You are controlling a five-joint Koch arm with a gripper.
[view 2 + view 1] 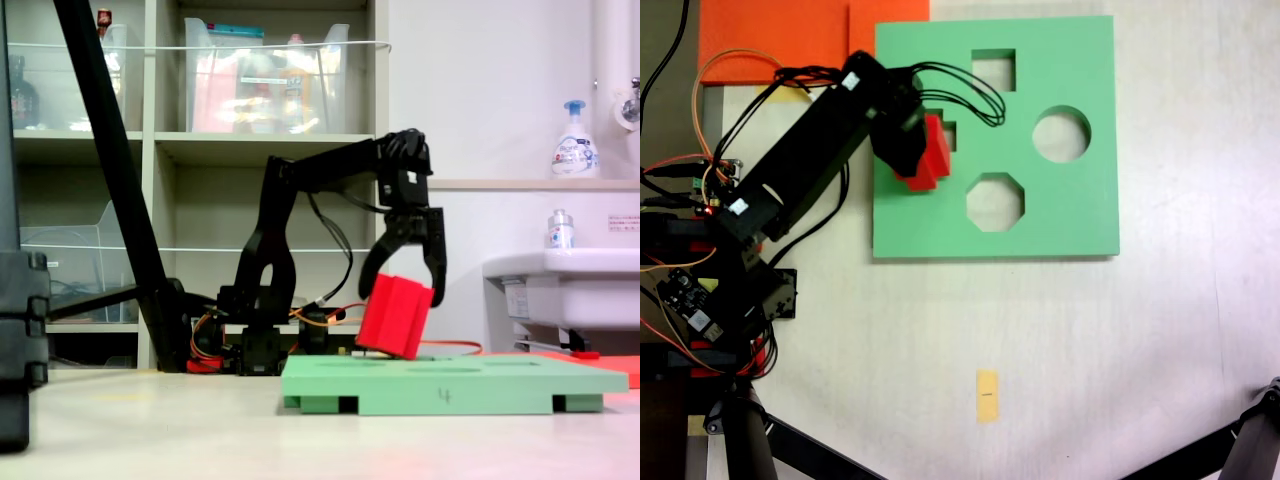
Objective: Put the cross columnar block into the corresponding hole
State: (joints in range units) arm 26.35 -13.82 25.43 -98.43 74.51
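Bench (1200, 340): pale, bare at the near edge except a small yellow paper tag (987, 395).
Board: flat square green foam board (450, 385) lying flat toward the far edge; square, round and octagonal cutouts open in the first exterior view.
Hole: plus-shaped cutout (948, 135) near the board's left edge in the first exterior view, mostly hidden under arm and block; only a corner visible.
Block: small bright red foam block with plus-shaped section (396, 315), tilted, lower end just above the board or brushing it, cannot tell which; over or just beside the cutout.
Pincer (402, 282): black, closed on the block's upper part, pointing down.
Arm: black Koch arm (805, 150) reaching from the bench's left edge in the first exterior view.
Step in hand, judged: alignment before insertion.
Doing it well: level the block upright; turn until arms match the cutout; centre over it; lower slowly; release only once seated.
Risk: tilted entry likely to snag the foam rim or shove the board.
Beyond: orange sheet (780, 35) at the far-left corner.
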